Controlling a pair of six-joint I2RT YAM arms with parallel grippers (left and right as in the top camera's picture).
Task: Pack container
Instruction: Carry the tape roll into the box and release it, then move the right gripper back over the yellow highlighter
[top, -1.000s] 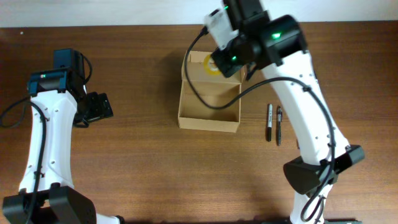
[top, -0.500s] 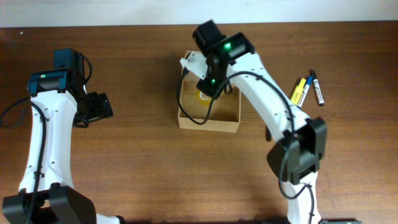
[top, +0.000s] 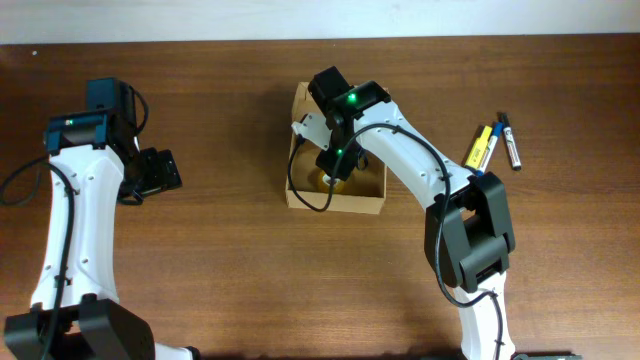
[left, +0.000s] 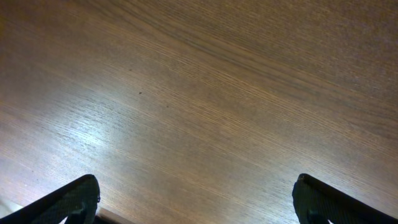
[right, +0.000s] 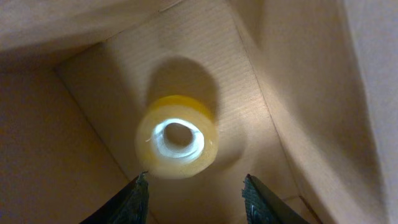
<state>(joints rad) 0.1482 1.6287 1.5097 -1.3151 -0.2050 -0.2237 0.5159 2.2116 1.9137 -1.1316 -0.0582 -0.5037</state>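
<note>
While the right end effector (right: 198, 200) hangs spread open and empty inside the container (top: 335, 203) at the middle of the worktop (top: 230, 260), a yellow tape roll (right: 177, 146) lies on its floor; the left end effector (left: 199, 202) gapes wide, empty, well apart

One box (top: 336, 200), one roll (right: 177, 144), several markers (top: 482, 147).

Tan-brown container (top: 335, 203), pale yellow tape roll (right: 204, 144), dark brown wood-grain table (top: 230, 280)
</note>
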